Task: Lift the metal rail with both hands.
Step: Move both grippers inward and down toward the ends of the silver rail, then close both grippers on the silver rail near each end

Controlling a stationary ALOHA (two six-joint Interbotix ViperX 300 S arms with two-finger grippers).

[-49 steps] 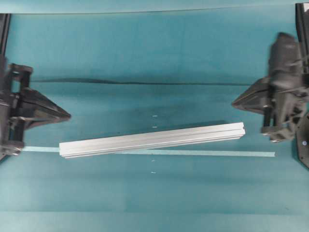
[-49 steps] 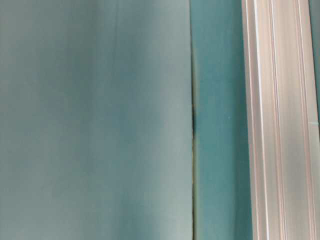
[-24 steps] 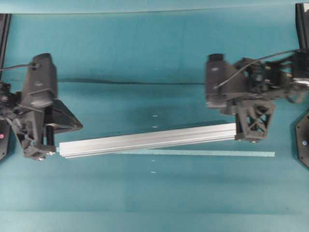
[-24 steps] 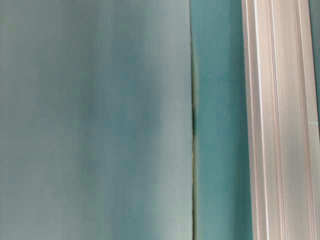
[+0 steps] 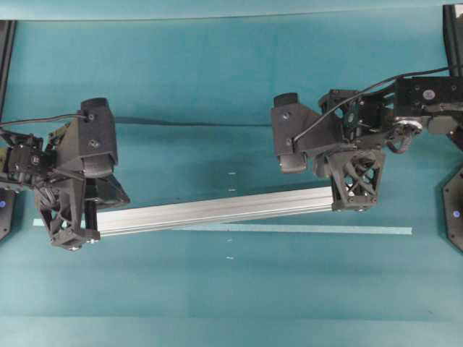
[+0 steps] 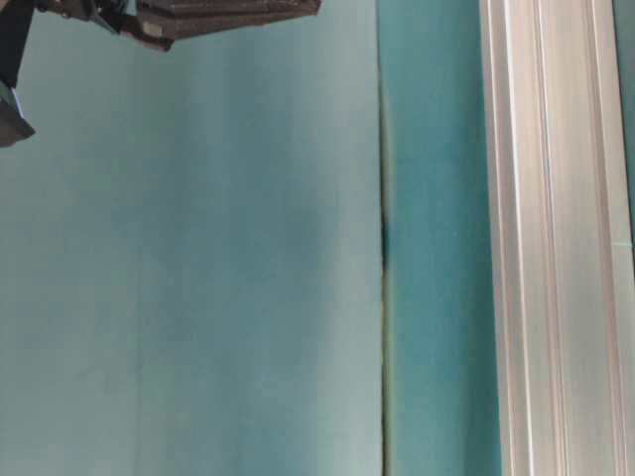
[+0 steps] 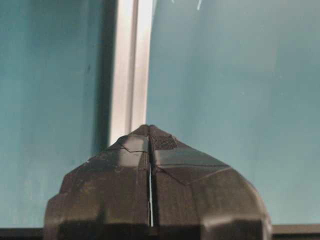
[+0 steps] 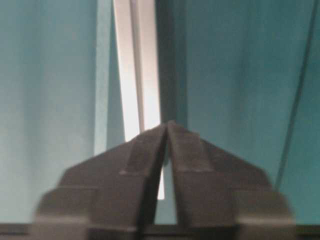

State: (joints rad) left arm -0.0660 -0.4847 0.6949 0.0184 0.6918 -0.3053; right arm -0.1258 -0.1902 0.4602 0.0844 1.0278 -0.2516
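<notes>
One metal rail [image 5: 217, 210], one pale-blue tape strip [image 5: 304, 229] and two grippers were counted on the teal table [image 5: 217, 87]; no writing or brand could be read. The rail lay on the table near the middle, slanting slightly across the strip, its right end nearer the far edge. The left gripper [image 5: 72, 224] stood over the rail's left end, its fingertips [image 7: 150, 137] pressed together with only a hairline gap, gripping nothing. The right gripper [image 5: 356, 189] covered the right end, its tips meeting at the front with a narrow slit behind; whether it touched the rail could not be told. A second earlier both had sat back at the table's side edges.
</notes>
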